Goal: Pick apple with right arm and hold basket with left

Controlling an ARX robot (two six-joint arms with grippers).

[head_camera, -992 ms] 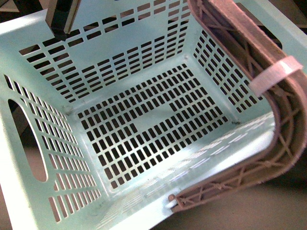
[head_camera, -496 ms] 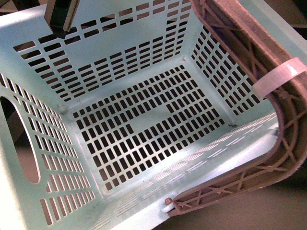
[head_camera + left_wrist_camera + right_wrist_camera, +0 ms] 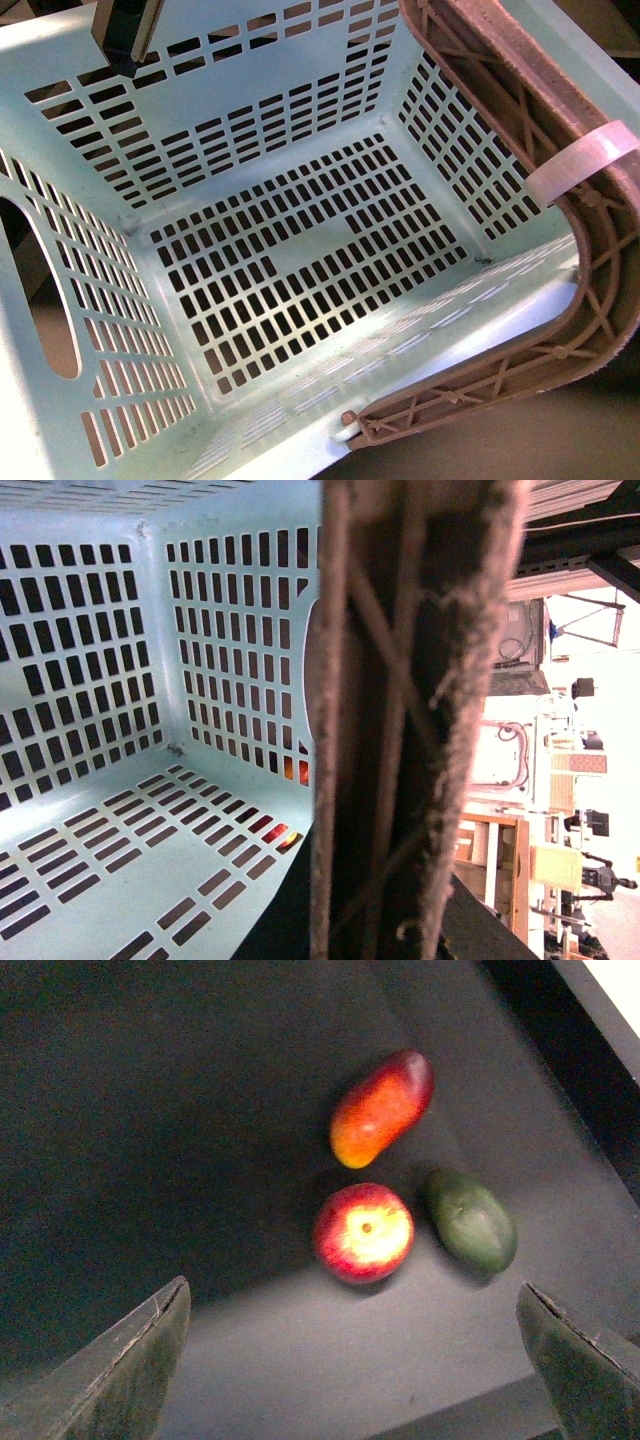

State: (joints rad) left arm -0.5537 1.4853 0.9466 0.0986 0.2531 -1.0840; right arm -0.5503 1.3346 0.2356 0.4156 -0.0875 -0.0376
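Front view is almost filled by the basket, tipped so that its slotted floor and four walls face the lens, with nothing lying inside it. Its brownish handle curves from the near wall round the right-hand side and up past the top edge. In the left wrist view that same handle stands very close to the lens. The left gripper shows only as dark shapes on either side of the handle's lower end, and I cannot tell whether it is pressed onto the handle. Bits of red and yellow glint through the low slots of one basket wall, but I cannot tell if they are the apple. The right wrist view shows a dark tabletop with the right gripper hanging above it, fingers spread wide and holding nothing. The apple sits on that tabletop beyond the fingertips, about midway between them and well apart from both, pale yellow end up. An elongated red-orange fruit lies just beyond the apple. A dark green oval fruit lies just beside the apple, on the side towards the tabletop's edge. A white band wraps the handle.
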